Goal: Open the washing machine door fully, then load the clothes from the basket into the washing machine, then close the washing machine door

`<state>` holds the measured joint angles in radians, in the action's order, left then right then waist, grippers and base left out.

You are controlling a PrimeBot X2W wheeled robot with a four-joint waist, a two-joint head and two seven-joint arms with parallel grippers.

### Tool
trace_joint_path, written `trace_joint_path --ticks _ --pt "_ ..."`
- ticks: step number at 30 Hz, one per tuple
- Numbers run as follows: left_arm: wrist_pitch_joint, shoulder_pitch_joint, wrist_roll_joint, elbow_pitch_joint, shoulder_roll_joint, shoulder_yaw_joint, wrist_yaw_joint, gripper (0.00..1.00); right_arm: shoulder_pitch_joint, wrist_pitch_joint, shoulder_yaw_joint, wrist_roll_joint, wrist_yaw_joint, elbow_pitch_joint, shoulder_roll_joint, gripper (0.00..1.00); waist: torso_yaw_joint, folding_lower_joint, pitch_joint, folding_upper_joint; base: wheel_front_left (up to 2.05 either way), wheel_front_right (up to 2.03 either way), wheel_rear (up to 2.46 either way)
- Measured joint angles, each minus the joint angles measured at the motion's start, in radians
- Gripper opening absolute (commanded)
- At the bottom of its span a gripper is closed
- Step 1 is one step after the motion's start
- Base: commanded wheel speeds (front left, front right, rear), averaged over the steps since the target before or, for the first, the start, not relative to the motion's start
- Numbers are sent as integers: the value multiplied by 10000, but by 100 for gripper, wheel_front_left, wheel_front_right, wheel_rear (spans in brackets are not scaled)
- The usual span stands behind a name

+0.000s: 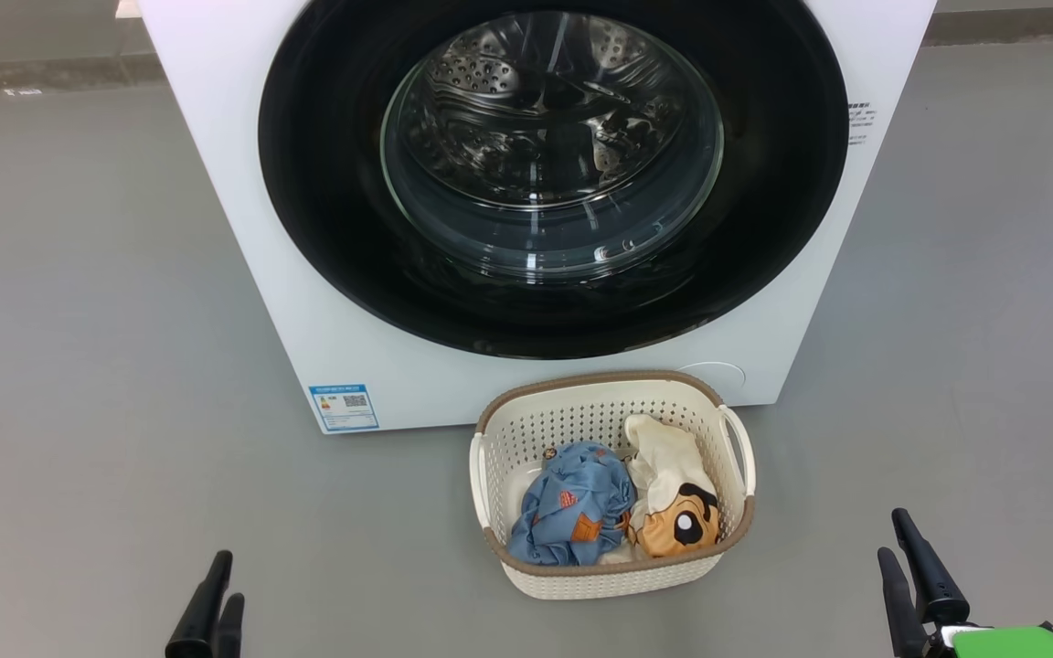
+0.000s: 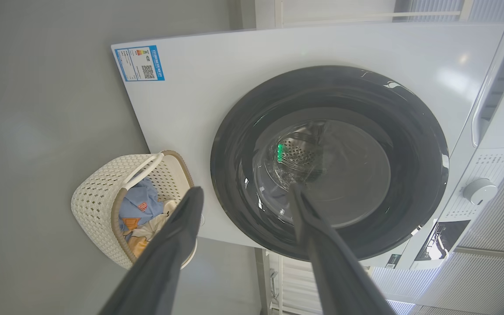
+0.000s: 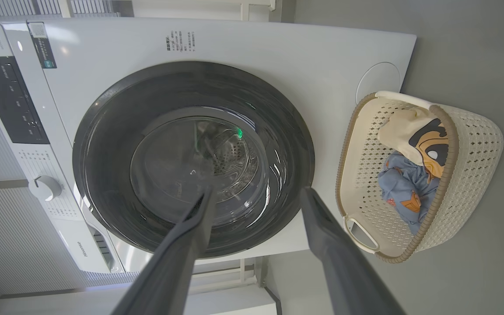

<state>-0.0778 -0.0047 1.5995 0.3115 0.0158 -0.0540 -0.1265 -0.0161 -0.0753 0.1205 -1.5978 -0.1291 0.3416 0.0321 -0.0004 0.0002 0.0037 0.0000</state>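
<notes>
Head view: washing machine door (image 1: 552,164) shut flush on the washing machine (image 1: 243,228). Basket (image 1: 613,576) sits just in front of the machine, clothes (image 1: 618,503) inside. Left gripper (image 1: 227,580) and right gripper (image 1: 892,535) hang well short of the machine. Probably best to hook the door's rim edge and swing it fully wide.

Left wrist view: jaws wide, empty. Blue label (image 2: 139,63) with QR code at the machine's corner, print too small.

Right wrist view: jaws wide, empty. "Hisense" lettering (image 3: 84,249) beside the dial.

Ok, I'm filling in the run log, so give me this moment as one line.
door: shut | clothes: in basket | left fingers: open, empty | right fingers: open, empty | step: door not yet opened
</notes>
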Motion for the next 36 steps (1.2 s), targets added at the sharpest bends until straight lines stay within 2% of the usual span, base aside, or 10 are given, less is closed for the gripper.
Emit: trace_joint_path --ticks 8,19,36 --pt "245 0 -445 -194 92 35 2 100 -40 226 -173 485 0 2 132 100 -38 0 7 0 0 0 0" --pt "533 0 -1661 -364 240 155 2 100 -108 522 -485 1371 0 33 418 100 -69 0 13 0 0 0 0" --pt "1037 1 -4107 -468 399 395 0 100 -312 1026 -882 3522 0 123 732 100 -118 -1 -18 0 0 0 0"
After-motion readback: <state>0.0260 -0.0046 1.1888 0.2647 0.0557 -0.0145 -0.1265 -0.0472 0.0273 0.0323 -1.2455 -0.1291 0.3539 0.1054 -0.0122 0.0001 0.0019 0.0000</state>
